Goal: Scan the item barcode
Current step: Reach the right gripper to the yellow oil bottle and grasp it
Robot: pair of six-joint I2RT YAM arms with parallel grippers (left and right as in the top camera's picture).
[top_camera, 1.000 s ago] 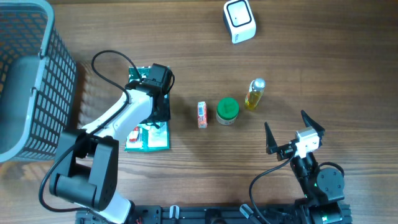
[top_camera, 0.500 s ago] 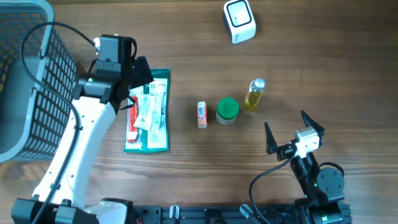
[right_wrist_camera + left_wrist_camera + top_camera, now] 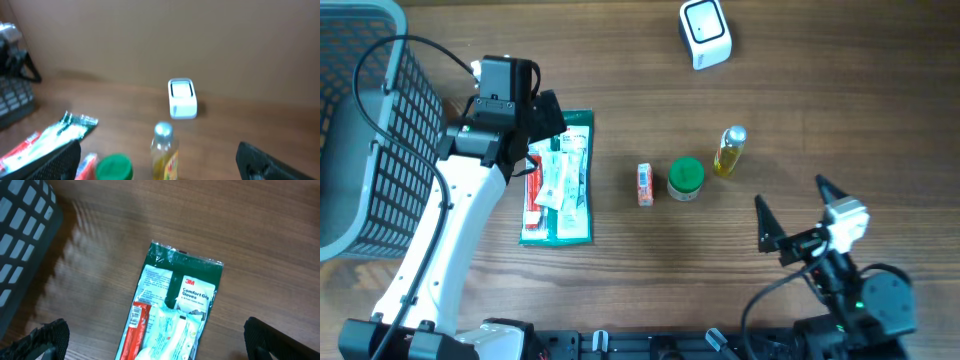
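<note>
Seen from overhead, with 12 o'clock at the far edge of the desk (image 3: 620, 60), the glove pack (image 3: 560, 180) lies flat on the wood toward 9 o'clock. Its long side runs from 12 to 6 and its green header points to 12. The left pincer (image 3: 152, 332) hangs over the pack's 11 o'clock corner. In the left wrist view its two fingers (image 3: 50, 337) sit at the lower corners, spread wide with nothing clasped between them, and the pack lies free on the desk below. At 9 o'clock from that pincer stands the grey mesh basket (image 3: 360, 130), close to the arm but apart from the pack. At 3 o'clock from the pack a short row runs toward 3: a small orange box (image 3: 644, 185), then a green-lidded jar (image 3: 686, 178) just beside it, then a yellow bottle (image 3: 730, 150) standing with its silver cap on top. The white scanner (image 3: 705, 33) sits alone near the desk's 12 o'clock edge, well apart from the row and farther still from the pack. The right pincer (image 3: 788, 192) is at about 3 o'clock on the desk, at 4 o'clock from the bottle. Its fingers are splayed fully and empty, touching nothing. The right wrist view, somewhat blurred, looks toward 12 past the bottle to the scanner.
</note>
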